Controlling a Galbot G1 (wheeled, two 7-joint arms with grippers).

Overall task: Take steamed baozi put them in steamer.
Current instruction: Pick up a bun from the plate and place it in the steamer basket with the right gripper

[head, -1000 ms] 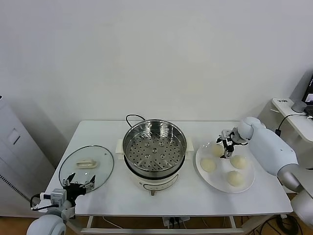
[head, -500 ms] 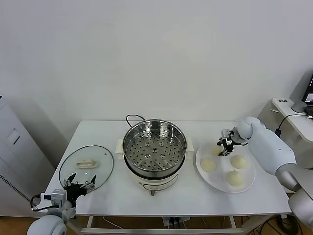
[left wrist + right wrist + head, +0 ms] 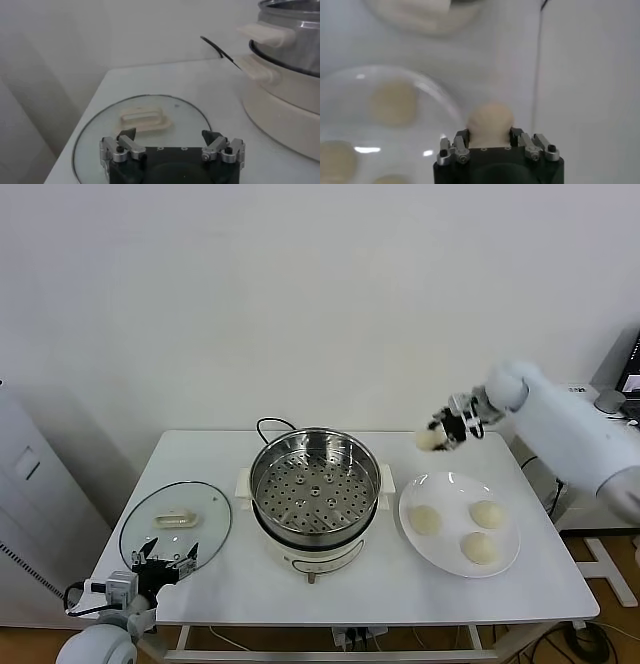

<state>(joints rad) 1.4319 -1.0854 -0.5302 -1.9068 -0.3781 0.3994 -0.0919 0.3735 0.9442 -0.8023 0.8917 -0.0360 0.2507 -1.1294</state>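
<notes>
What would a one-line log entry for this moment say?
right gripper: shut on baozi, lifted above plate | plate: three baozi | steamer: empty tray | left gripper: open, idle by glass lid

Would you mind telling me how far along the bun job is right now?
None done yet: the steamer tray is bare. In hand: the right gripper is shut on one bun, held in the air between the plate and steamer. Left: three buns on the plate. The left gripper waits open by the lid.
</notes>
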